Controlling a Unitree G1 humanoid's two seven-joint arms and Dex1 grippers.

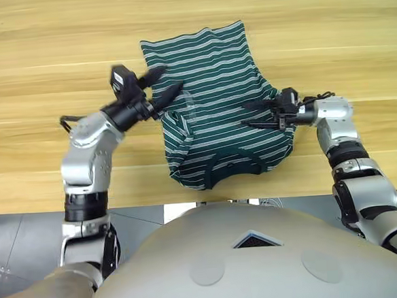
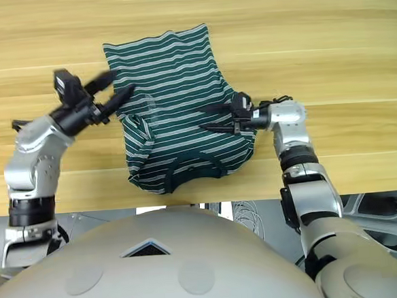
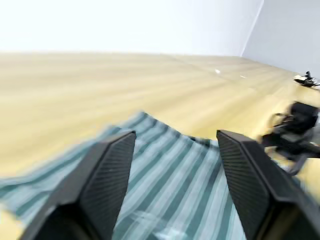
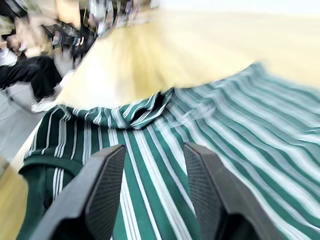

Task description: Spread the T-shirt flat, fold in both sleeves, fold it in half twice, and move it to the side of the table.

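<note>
A dark green T-shirt (image 1: 215,100) with white stripes lies on the wooden table (image 1: 35,58), its collar toward the near edge and only the left sleeve folded in over the body. My left gripper (image 1: 166,81) hovers open over the shirt's left edge, holding nothing. My right gripper (image 1: 249,115) is open just above the shirt's right side, fingers pointing left. In the left wrist view both black fingers (image 3: 105,175) frame the striped cloth (image 3: 170,175). Seen from the right wrist, the fingers (image 4: 102,185) spread above the shirt (image 4: 240,135) close to the collar.
Bare wooden tabletop extends far to the left, right and beyond the shirt. The table's near edge (image 1: 121,207) runs just below the collar, with grey floor under it.
</note>
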